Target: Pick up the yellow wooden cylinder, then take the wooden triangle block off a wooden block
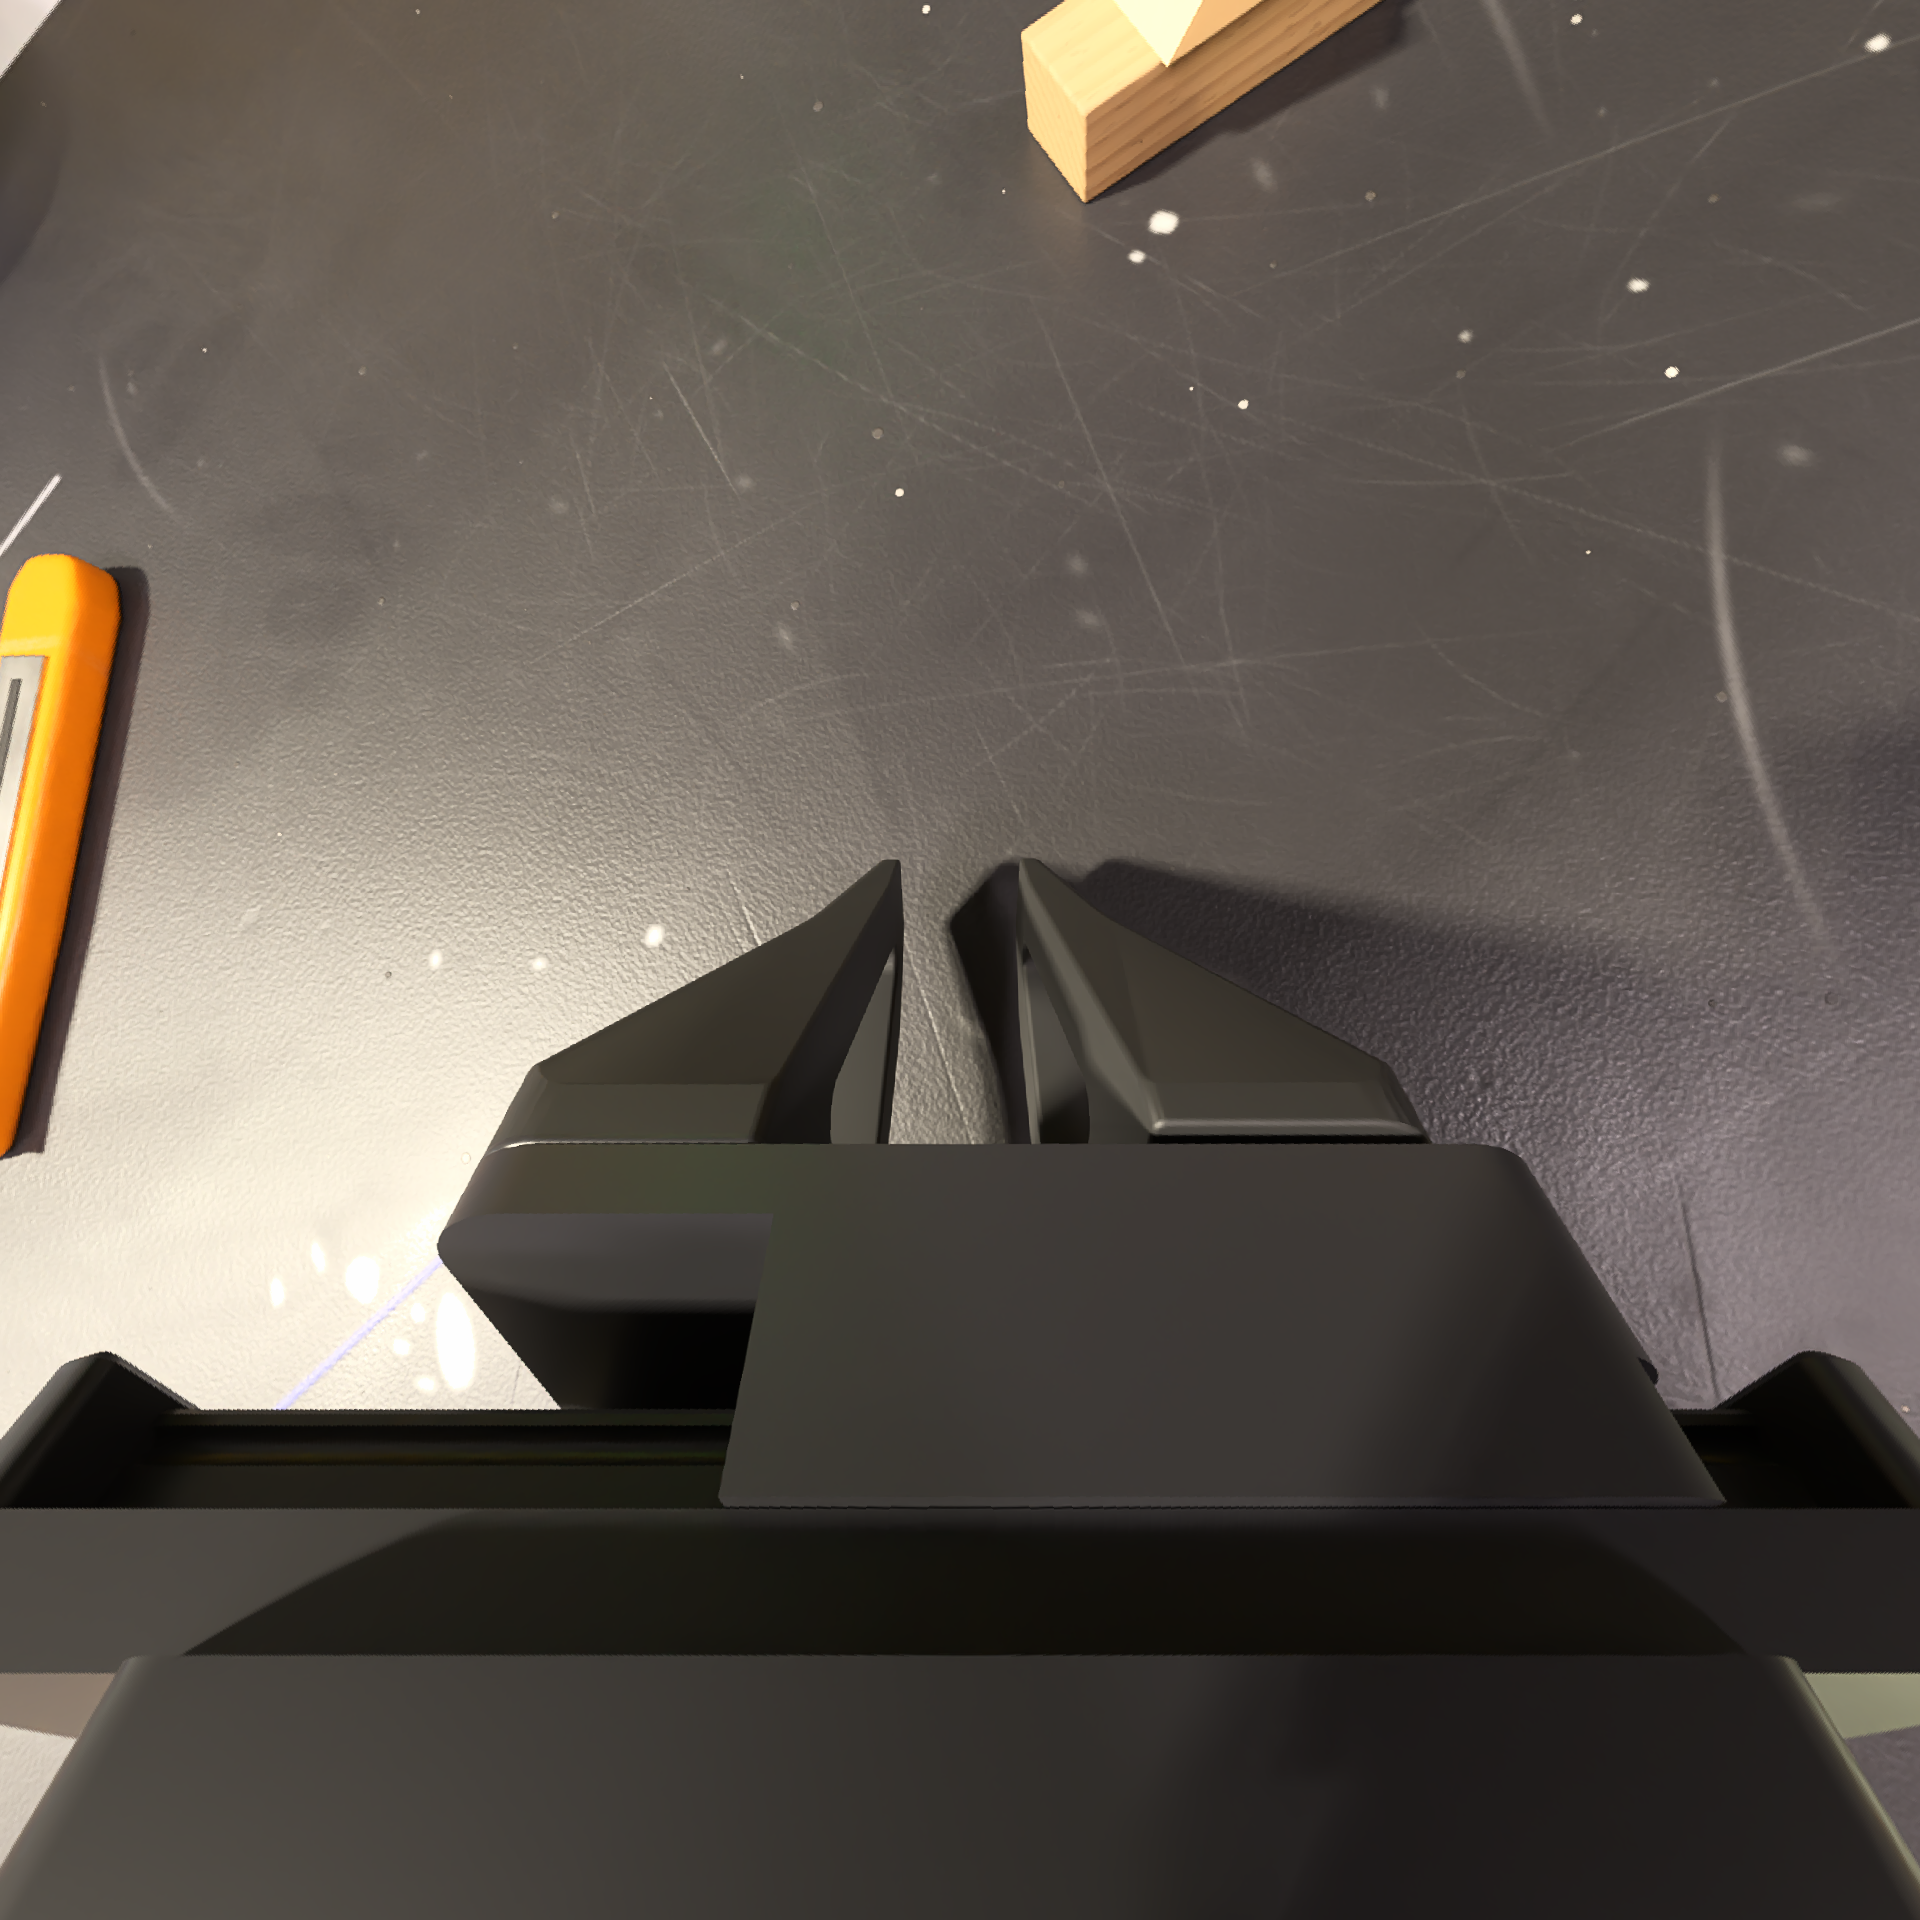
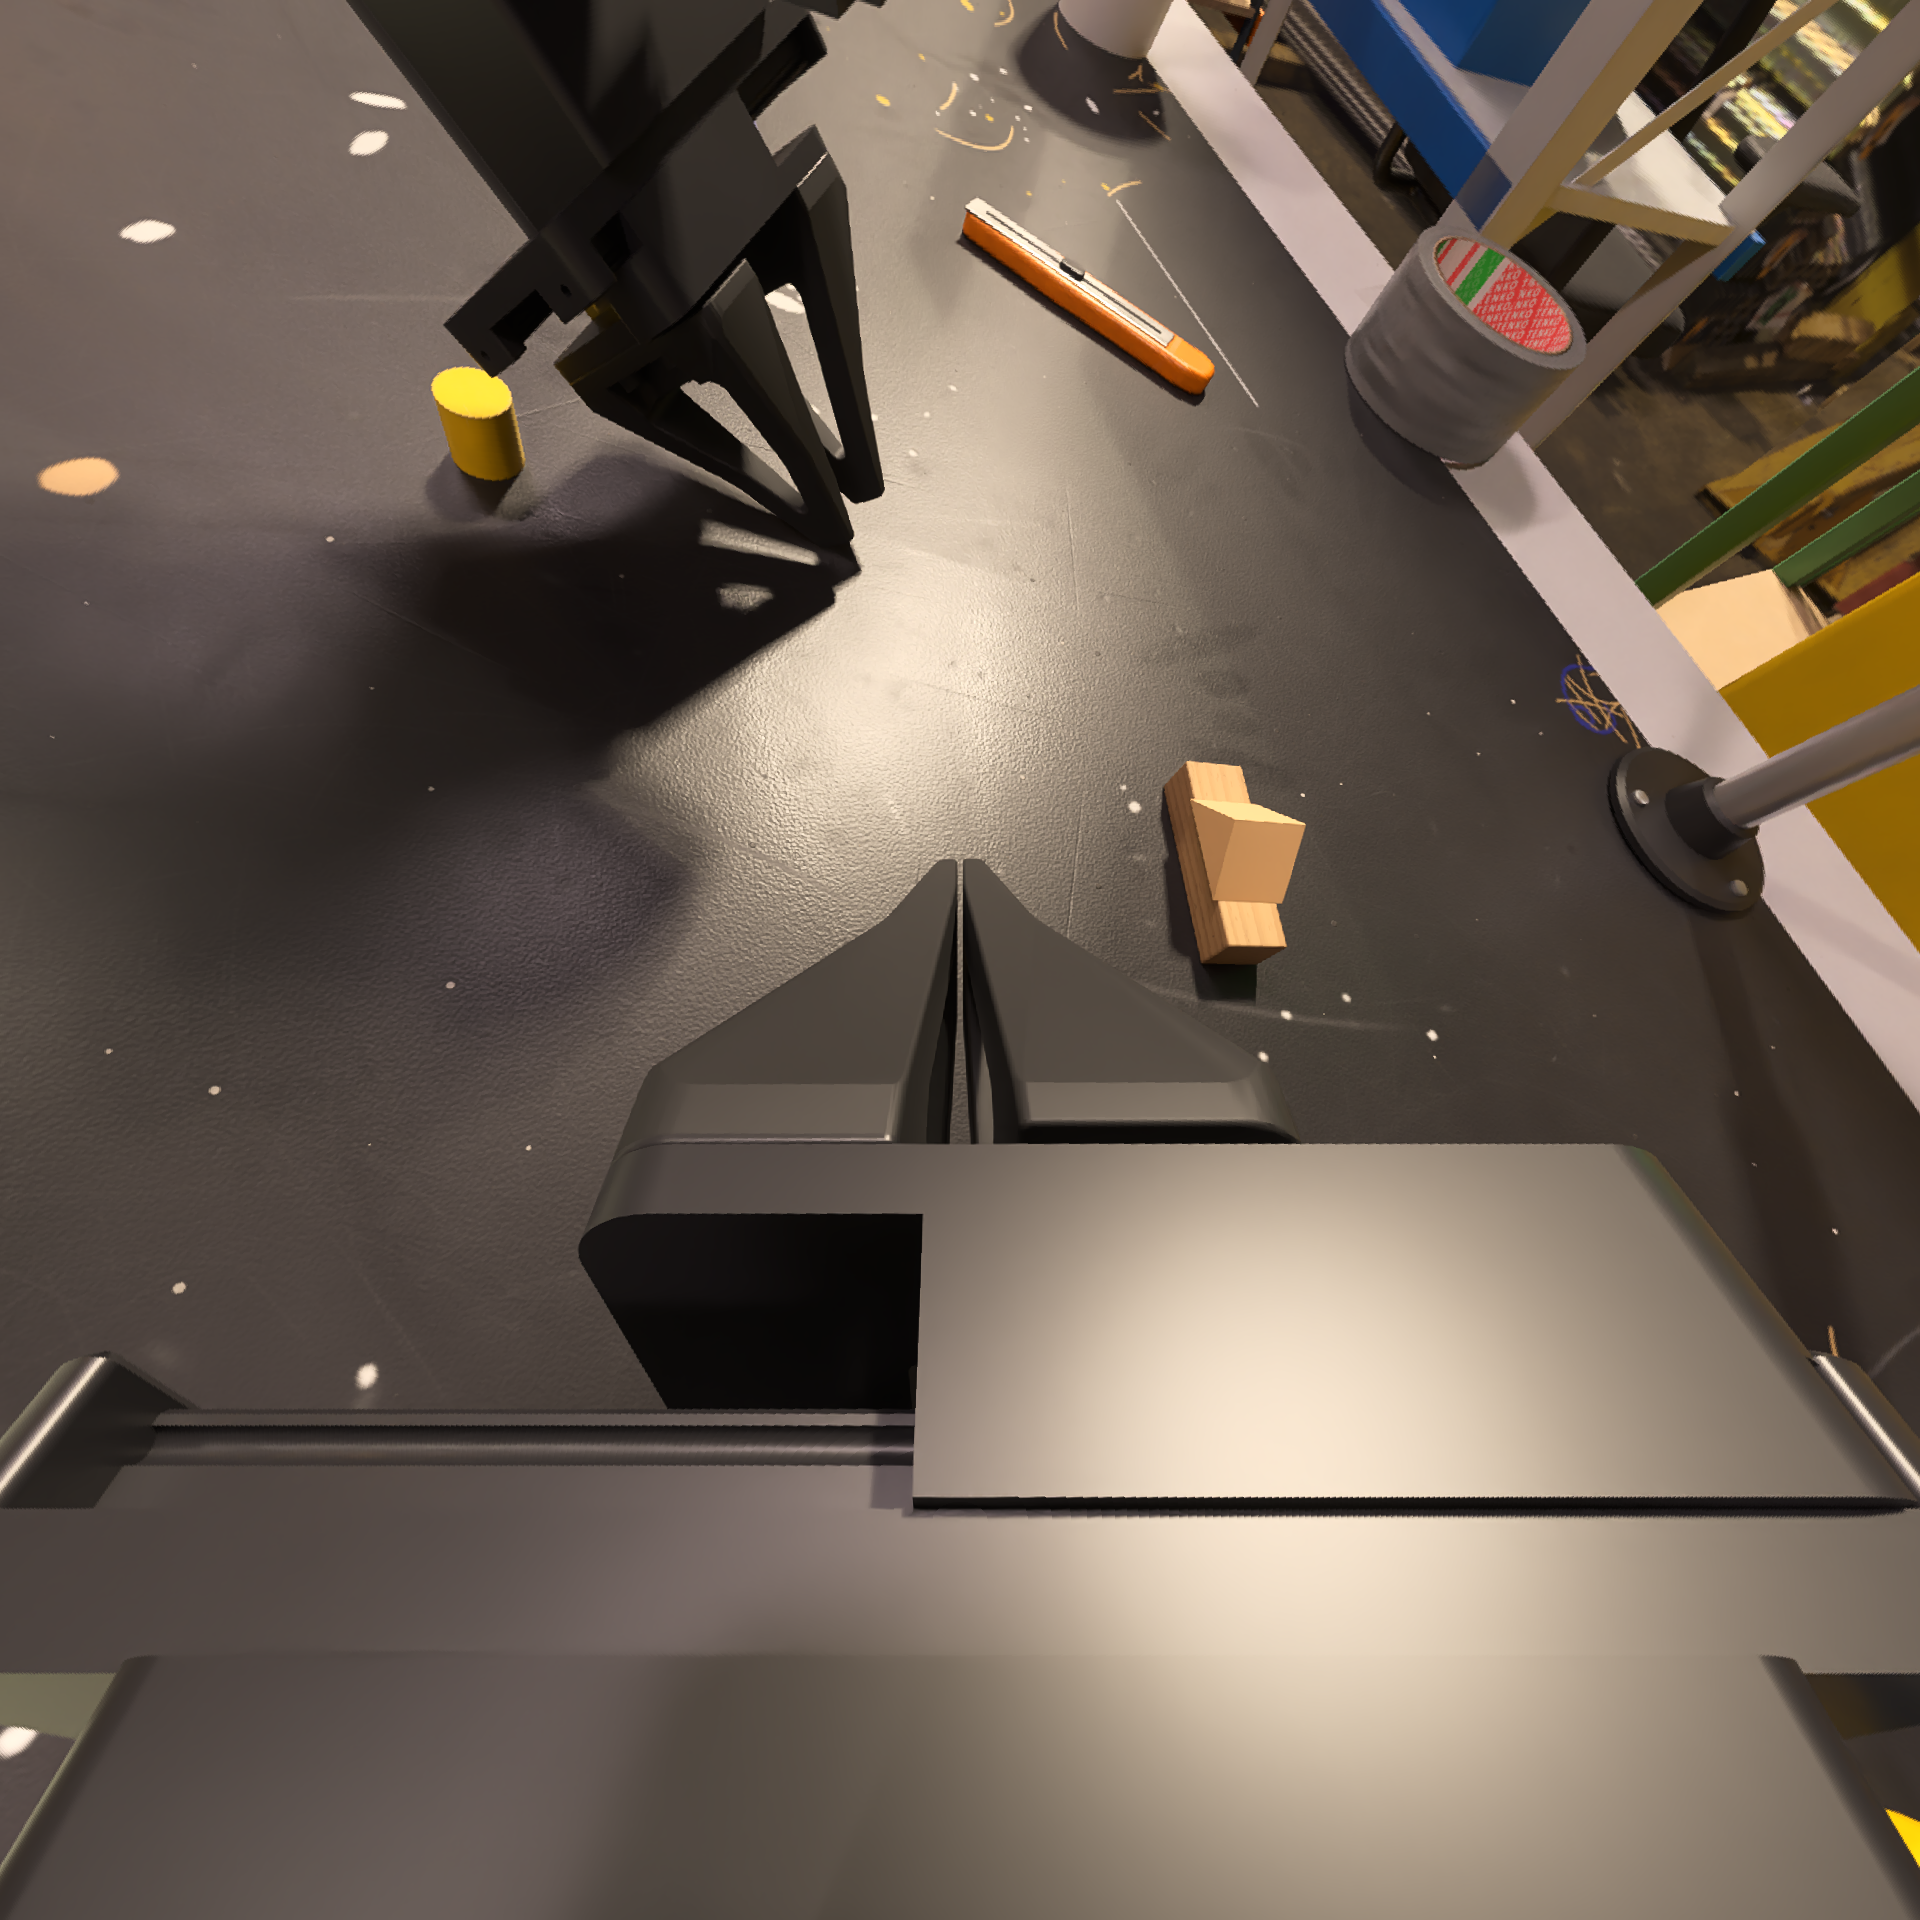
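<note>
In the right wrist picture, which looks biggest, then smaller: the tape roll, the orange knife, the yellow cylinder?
1. Tape roll
2. Orange knife, longest but thin
3. Yellow cylinder

All three sit far from the camera, so true sizes are unsure.

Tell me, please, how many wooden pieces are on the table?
3: yellow cylinder standing by the left gripper; triangle block resting on the wooden block.

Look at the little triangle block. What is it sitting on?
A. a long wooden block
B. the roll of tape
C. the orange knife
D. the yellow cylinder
A. In the right wrist view, the wooden triangle block rests across the top of the long wooden block, which lies flat on the dark table; the yellow cylinder stands alone far away.
</note>
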Available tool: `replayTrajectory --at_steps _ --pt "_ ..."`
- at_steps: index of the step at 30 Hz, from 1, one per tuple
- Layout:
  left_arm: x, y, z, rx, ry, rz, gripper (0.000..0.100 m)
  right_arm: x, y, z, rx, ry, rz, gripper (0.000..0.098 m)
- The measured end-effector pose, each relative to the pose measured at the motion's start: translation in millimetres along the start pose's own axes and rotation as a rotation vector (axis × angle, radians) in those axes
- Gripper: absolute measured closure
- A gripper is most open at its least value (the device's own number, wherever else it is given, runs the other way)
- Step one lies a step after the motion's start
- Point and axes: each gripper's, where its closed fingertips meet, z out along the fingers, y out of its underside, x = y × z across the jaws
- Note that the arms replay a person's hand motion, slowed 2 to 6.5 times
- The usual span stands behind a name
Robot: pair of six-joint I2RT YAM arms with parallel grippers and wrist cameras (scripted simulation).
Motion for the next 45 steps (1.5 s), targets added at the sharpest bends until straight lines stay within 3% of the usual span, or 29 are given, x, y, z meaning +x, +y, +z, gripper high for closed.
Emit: replayTrajectory --at_steps 20,30,37,45 --pt "-7 -21 -12 0.142 -0.040 -0.002 0.059 18 14 -3 -0.033 0.065 -0.035 0.0970" --pt "21 -39 -13 0.183 -0.019 0.165 0.046 27 27 -1 -0.063 0.076 -0.018 0.0970" --pt "37 -45 -18 0.156 -0.006 0.293 0.039 31 33 1 -0.089 0.098 -0.030 0.0970" --pt "36 -49 -46 0.181 0.043 0.307 0.031 32 33 3 -0.103 0.111 -0.059 0.0969"
